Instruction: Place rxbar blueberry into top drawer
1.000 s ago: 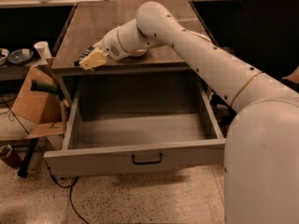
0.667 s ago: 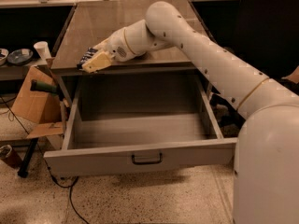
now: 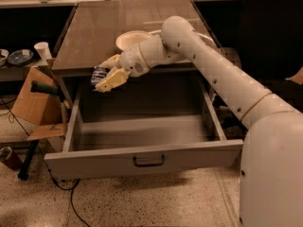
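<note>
My gripper (image 3: 105, 75) is at the front left edge of the countertop, above the back left corner of the open top drawer (image 3: 142, 161). Its cream fingers (image 3: 111, 80) are shut on the rxbar blueberry (image 3: 98, 73), a dark navy wrapper with pale print that shows between them. The bar hangs in the air over the drawer's left side. The drawer is pulled far out, grey, with a small dark handle (image 3: 148, 161) at the centre of its front panel. Nothing shows inside the drawer.
A white round bowl (image 3: 130, 38) sits on the brown countertop (image 3: 104, 25) just behind my arm. A cardboard box (image 3: 33, 96) and a white paper cup (image 3: 42, 50) stand to the left. A dark chair (image 3: 272, 32) is at the right. Cables lie on the floor.
My gripper has moved right and forward off the countertop's left edge with the bar in it, and now hangs over the open drawer. The bowl behind the arm has come into view.
</note>
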Controlling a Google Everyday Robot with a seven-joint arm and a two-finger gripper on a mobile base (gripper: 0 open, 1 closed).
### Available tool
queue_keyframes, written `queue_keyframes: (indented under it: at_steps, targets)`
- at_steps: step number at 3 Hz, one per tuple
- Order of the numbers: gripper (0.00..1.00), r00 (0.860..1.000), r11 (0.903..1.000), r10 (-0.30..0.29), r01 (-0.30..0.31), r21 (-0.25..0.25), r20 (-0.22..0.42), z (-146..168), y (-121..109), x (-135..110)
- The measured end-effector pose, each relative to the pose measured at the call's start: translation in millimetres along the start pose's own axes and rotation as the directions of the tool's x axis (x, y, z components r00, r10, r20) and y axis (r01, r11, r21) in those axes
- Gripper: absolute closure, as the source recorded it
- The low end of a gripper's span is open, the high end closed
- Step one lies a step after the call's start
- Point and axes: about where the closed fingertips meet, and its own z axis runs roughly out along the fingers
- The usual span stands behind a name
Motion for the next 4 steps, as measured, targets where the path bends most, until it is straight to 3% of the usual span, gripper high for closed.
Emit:
queue_keyframes:
  at_steps: [2,4]
  targets:
    - [1.00,0.999,0.9991,0.027,-0.027,-0.033,0.028,5.7,5.7,18.5]
    - [1.00,0.992,0.9936,0.110,-0.112,0.020,0.067,-16.7,49.2,66.4]
